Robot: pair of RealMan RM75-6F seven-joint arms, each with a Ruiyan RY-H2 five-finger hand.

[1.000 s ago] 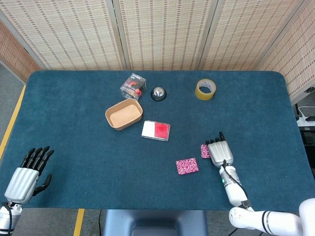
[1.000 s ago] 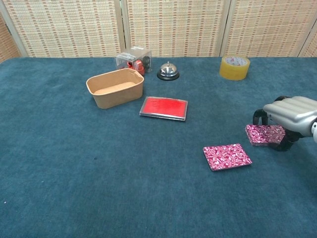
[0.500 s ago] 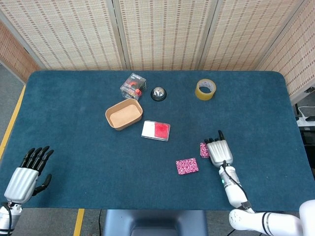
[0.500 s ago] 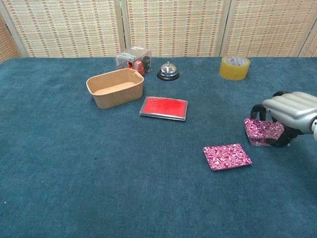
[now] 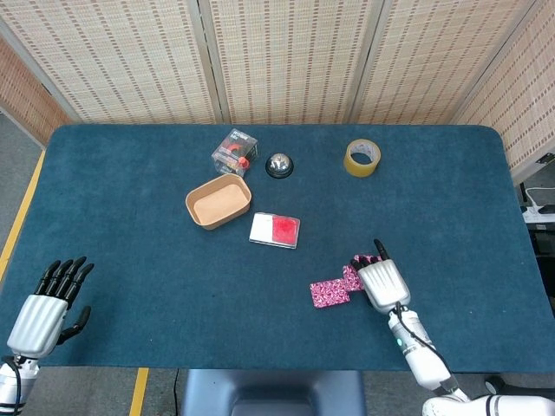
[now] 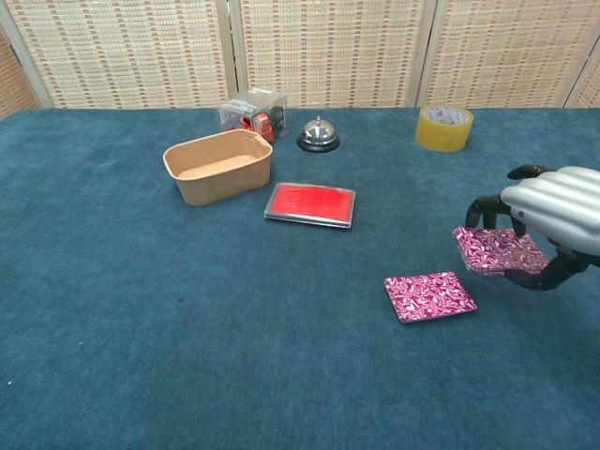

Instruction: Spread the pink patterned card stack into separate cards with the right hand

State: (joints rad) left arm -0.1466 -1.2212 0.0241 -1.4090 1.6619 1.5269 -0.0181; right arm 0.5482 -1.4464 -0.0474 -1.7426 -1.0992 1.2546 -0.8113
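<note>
Right hand (image 6: 553,216) is seen at the 4 o'clock part of the table (image 5: 130,225), fingers curled around a pink patterned card stack (image 6: 499,250), which is held lifted clear of the cloth and tilted in the chest view. In the head view the stack (image 5: 354,276) is mostly hidden under the same hand (image 5: 381,282); only its left edge shows.

A single pink patterned card (image 6: 429,295) is noted flat on the table at about 8 o'clock from the held stack, near it but apart in the chest view. In the head view this card (image 5: 329,292) appears just beside the stack's edge; whether they touch cannot be told there.

Left hand (image 5: 48,308) is seen at the 8 o'clock corner of the table, fingers straight and spread, nothing held.

Also recorded on the table:
- red-and-white flat case (image 5: 275,230), near centre
- brown paper tray (image 5: 218,202), at 10 o'clock from the case
- clear box with a red item (image 5: 235,152), at 12 o'clock from the tray
- call bell (image 5: 278,165), just right of the box
- tape roll (image 5: 362,158), toward 1 o'clock
</note>
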